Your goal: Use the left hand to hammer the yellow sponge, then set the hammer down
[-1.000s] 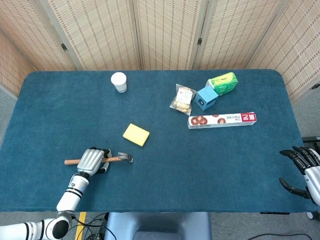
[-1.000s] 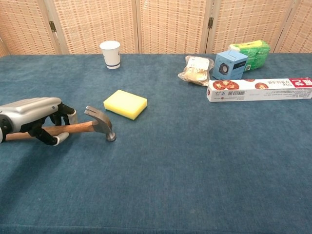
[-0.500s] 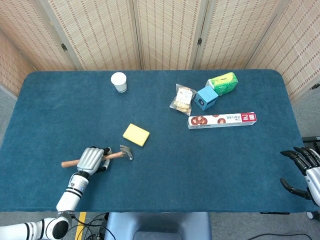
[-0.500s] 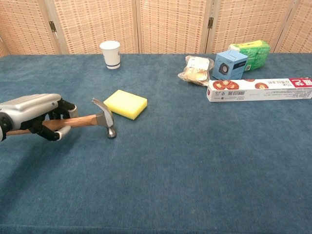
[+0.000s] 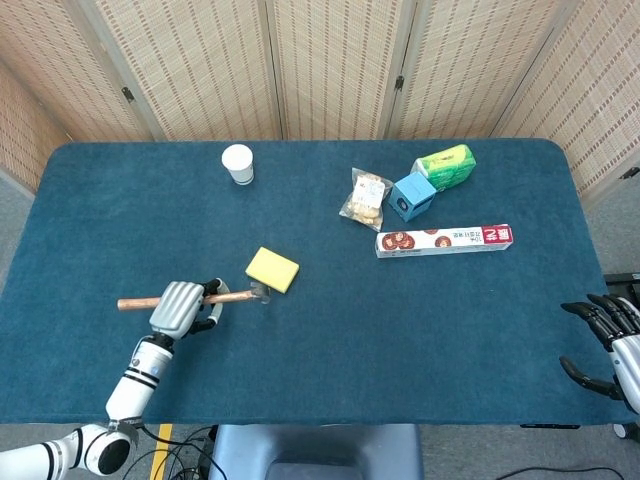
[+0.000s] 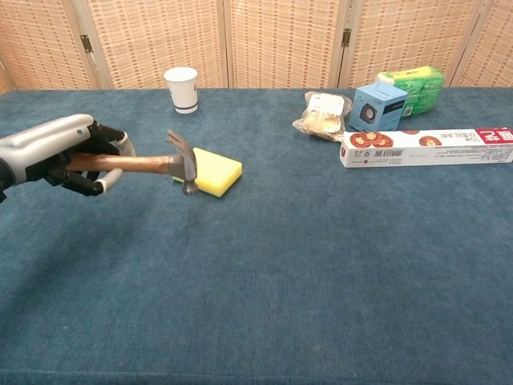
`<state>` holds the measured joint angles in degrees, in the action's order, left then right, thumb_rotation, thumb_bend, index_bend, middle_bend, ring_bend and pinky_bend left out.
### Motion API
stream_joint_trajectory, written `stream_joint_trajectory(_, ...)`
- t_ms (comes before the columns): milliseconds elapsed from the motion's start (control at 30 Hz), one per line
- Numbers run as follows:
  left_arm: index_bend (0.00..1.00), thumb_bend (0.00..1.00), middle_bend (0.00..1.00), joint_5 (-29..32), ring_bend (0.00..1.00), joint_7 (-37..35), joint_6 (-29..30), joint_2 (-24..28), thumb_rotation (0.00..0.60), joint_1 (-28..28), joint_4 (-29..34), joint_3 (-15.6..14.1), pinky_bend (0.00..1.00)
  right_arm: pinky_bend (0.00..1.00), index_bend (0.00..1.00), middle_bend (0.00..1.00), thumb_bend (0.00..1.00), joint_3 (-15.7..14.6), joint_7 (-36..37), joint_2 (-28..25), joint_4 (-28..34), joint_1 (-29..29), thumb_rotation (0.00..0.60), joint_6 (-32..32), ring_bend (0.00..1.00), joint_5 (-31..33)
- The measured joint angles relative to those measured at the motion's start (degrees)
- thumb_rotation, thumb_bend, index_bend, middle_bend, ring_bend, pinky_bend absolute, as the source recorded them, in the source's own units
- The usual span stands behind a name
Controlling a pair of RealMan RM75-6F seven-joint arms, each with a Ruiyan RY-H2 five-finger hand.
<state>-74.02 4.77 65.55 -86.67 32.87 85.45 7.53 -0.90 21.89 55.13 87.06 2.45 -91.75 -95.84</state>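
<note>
Here, flat yellow sponge point(image 6: 212, 171), square-edged.

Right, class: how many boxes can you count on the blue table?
2: a small blue box at the back right beside the green packet, and a long red-and-white box lying flat just in front of it. None seems hidden.

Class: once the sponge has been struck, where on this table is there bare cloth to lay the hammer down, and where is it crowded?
Bare cloth runs along the near edge of the table, below the yellow sponge, between the left hand holding the hammer and the right hand. Another free patch lies left of the paper cup. The crowded part is far right: snack bag, blue box, green pack, long carton.
</note>
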Motion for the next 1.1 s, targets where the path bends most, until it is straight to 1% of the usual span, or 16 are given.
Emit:
stream_joint_trajectory(100, 0.72, 0.74, 0.75, -2.7, 0.72, -4.5, 0.7, 0.3, 0.600, 0.3, -1.4, 0.6, 0.84, 0.12, 0.21, 0.26, 0.19, 0.0, -0.2, -0.1, 0.3, 0.0, 0.600, 0.0, 0.12, 0.0)
stream_joint_trajectory(200, 0.73, 0.74, 0.77, -5.4, 0.73, -8.3, 1.2, 0.5, 0.600, 1.0, -3.2, 1.5, 0.85, 0.12, 0.21, 0.26, 0.19, 0.0, -0.6, -0.2, 0.6, 0.0, 0.600, 0.2, 0.12, 0.0)
stream_joint_trajectory(333, 0.74, 0.74, 0.78, -7.1, 0.74, -11.1, 1.0, 0.4, 0.600, 2.8, -6.5, 2.7, 0.86, 0.12, 0.21, 0.26, 0.19, 0.0, -0.9, -0.3, 0.9, 0.0, 0.600, 0.3, 0.12, 0.0)
stream_joint_trajectory(600, 0.77, 0.74, 0.84, -6.9, 0.81, -14.5, -2.7, -2.0, 0.600, 6.7, -12.9, 4.6, 0.89, 0.12, 0.21, 0.26, 0.19, 0.0, -1.3, -0.4, 1.2, -0.2, 0.600, 0.6, 0.12, 0.6)
stream_joint_trajectory(733, 0.77, 0.74, 0.85, -6.5, 0.83, -15.5, -4.1, -3.5, 0.600, 8.1, -15.4, 5.0, 0.90, 0.12, 0.21, 0.26, 0.19, 0.1, -1.4, -0.4, 1.3, -0.2, 0.600, 0.8, 0.12, 0.9)
stream_joint_trajectory(933, 0.77, 0.74, 0.85, -5.3, 0.84, -16.1, -6.7, -4.2, 0.600, 9.4, -16.8, 5.1, 0.90, 0.12, 0.21, 0.26, 0.19, 0.2, -1.4, -0.4, 1.2, -0.2, 0.600, 1.2, 0.12, 1.1)
stream_joint_trajectory(1100, 0.77, 0.74, 0.85, -4.8, 0.84, -16.3, -7.7, -4.0, 0.600, 9.6, -16.9, 4.5, 0.90, 0.12, 0.21, 0.26, 0.19, 0.2, -1.4, -0.3, 1.1, -0.1, 0.600, 1.4, 0.12, 1.2)
